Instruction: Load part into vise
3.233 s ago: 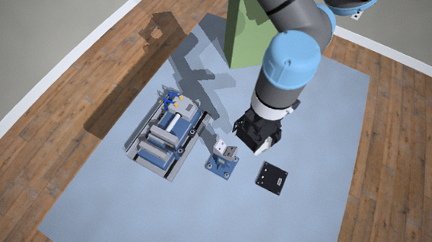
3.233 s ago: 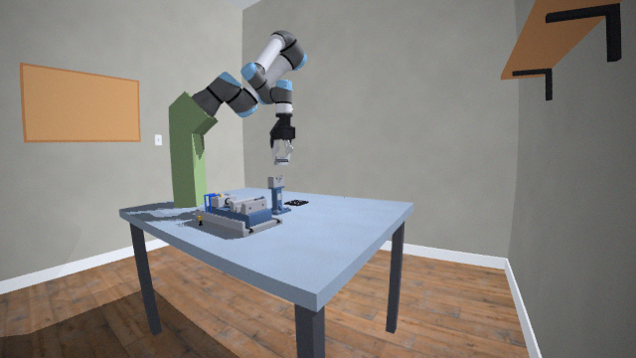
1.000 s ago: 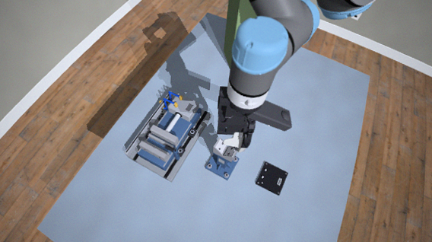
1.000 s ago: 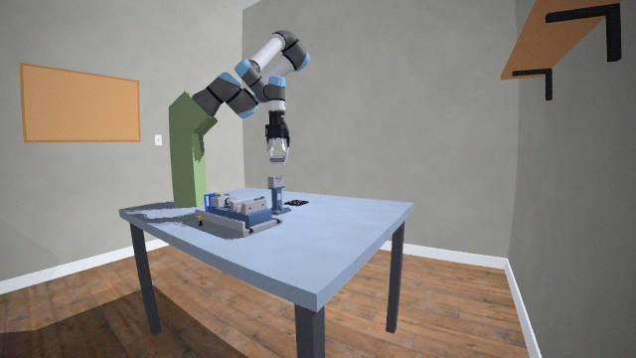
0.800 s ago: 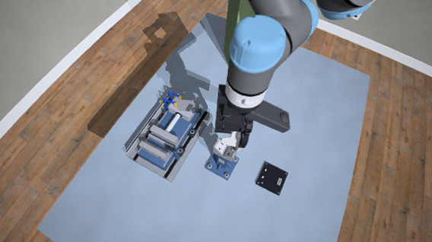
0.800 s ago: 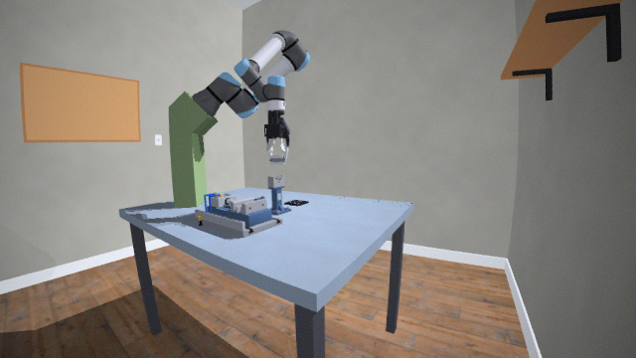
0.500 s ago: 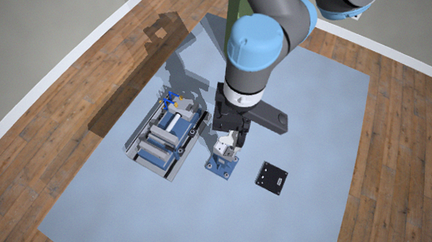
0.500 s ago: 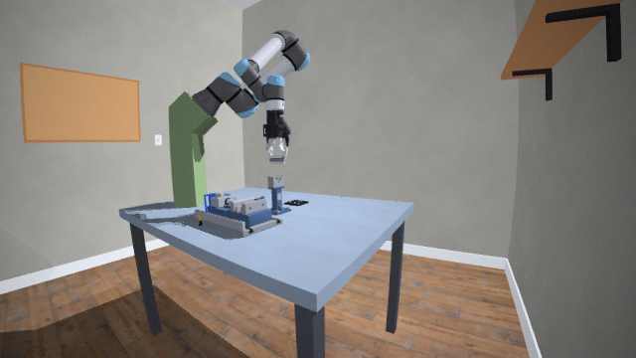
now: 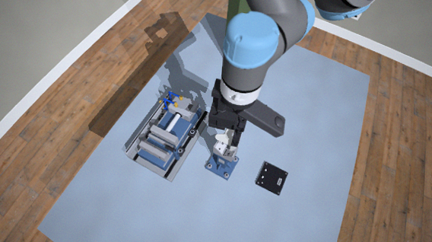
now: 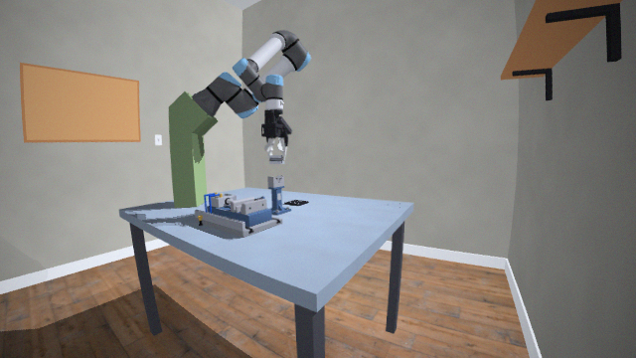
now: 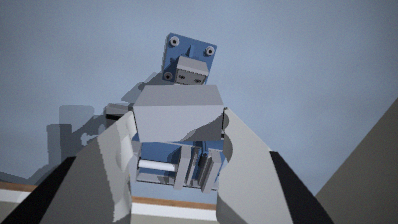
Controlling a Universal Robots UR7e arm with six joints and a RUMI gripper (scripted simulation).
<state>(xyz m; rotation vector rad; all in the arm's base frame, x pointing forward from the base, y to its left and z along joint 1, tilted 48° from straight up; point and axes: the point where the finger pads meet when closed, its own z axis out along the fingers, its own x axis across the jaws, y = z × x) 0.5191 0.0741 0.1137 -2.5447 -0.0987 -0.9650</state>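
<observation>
1 block [image 10: 276, 160] [image 11: 178, 114], long axis spanning fingertips

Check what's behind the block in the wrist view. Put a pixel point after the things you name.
Past the block [image 11: 178, 120]: the V-block [image 11: 192, 70] on one side, the vise [image 11: 182, 167] on the other. The block covers the strip between them, including the V-block stand's lower part.

I hold plain grey block [image 10: 276, 160] [image 11: 177, 119] crosswise, raised above grey V-block [image 9: 219, 149] [image 10: 276, 181] [image 11: 192, 70] on blue stand. Blue-grey vise [image 9: 163, 134] [image 10: 250, 206] [image 11: 183, 167] lies left, jaws apart; black infeed plate [image 9: 269, 178] [image 10: 296, 202] right, flat.
</observation>
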